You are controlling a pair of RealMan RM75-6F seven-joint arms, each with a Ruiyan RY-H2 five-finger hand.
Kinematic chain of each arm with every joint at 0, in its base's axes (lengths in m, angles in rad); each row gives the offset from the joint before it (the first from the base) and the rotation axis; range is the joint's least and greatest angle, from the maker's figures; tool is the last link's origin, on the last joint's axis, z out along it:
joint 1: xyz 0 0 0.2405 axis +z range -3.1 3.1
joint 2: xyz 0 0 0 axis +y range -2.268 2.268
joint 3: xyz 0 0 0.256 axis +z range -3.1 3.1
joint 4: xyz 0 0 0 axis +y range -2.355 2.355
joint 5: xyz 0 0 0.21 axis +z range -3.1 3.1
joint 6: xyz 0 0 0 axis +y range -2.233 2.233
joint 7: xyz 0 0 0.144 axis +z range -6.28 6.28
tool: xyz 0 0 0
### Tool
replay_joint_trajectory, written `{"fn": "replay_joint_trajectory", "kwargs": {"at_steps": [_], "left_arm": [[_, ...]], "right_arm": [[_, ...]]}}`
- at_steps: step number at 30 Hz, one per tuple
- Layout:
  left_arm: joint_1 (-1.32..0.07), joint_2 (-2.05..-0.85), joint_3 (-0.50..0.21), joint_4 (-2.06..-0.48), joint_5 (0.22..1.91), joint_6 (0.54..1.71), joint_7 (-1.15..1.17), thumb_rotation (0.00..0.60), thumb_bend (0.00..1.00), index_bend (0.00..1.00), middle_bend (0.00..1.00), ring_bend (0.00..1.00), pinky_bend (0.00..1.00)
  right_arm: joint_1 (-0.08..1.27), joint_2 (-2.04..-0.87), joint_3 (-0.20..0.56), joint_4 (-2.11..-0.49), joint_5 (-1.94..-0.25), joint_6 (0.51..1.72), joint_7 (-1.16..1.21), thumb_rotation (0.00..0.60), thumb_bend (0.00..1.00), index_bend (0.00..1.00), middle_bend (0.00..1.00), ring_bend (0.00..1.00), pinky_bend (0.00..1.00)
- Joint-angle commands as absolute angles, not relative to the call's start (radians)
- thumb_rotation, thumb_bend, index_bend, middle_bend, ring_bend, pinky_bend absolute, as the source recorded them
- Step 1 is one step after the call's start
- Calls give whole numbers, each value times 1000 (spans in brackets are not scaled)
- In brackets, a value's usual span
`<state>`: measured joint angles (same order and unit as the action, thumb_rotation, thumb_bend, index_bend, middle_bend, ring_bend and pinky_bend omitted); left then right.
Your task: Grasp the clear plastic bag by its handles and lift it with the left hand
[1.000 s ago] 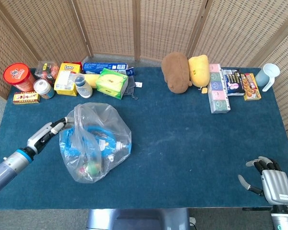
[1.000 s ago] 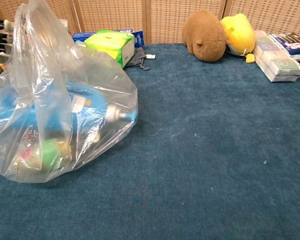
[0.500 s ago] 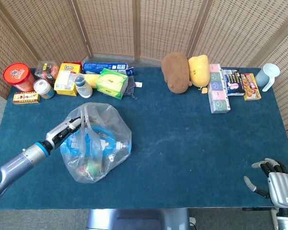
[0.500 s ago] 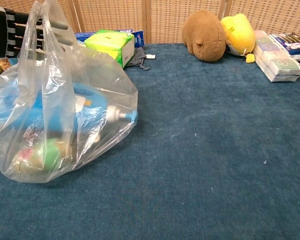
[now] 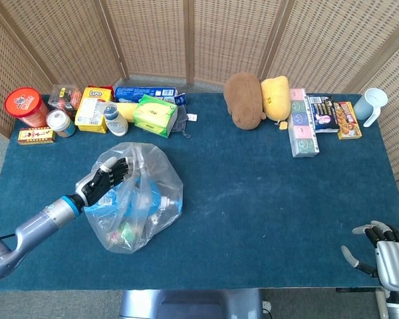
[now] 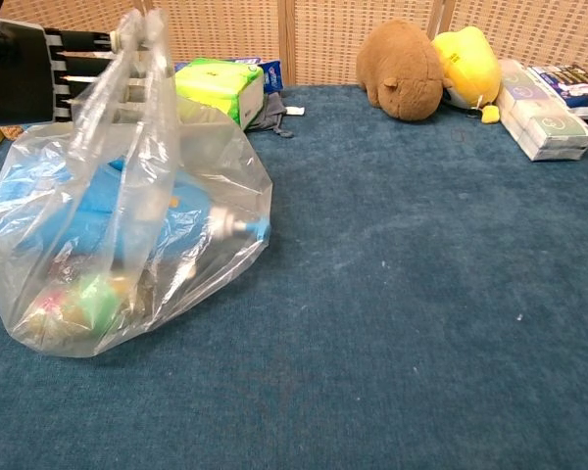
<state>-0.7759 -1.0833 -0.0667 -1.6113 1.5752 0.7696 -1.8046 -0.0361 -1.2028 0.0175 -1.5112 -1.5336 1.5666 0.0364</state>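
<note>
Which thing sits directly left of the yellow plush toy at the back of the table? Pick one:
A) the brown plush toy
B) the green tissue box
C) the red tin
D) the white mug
A: in the head view the brown plush toy lies right against the left side of the yellow plush toy.
</note>
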Motion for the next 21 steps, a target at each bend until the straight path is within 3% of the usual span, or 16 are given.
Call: {"fn": "replay_joint_trajectory", "kwargs": {"at_steps": [1,13,21], "left_arm": [[-788,-1111,-75,-1592,1550,770,-1868,0,257,170,220,122,176],[-837,-1142,-82,-1567,1515,706,-1935,0,256,170,220,122,169],[-855,-1178,-150,-1593,1389,652,-1926,0,256,170,220,122,167]], "right_arm": [[-38,-1201,18,-1513,-1534,1570,36,96,328,385,382,236,184],[-43,-1197,20,-1516,-1532,1572,33,95,329,385,383,236,184],[-43,-1196,21,-1518,-1538,1574,37,90,328,385,382,237,184]]}}
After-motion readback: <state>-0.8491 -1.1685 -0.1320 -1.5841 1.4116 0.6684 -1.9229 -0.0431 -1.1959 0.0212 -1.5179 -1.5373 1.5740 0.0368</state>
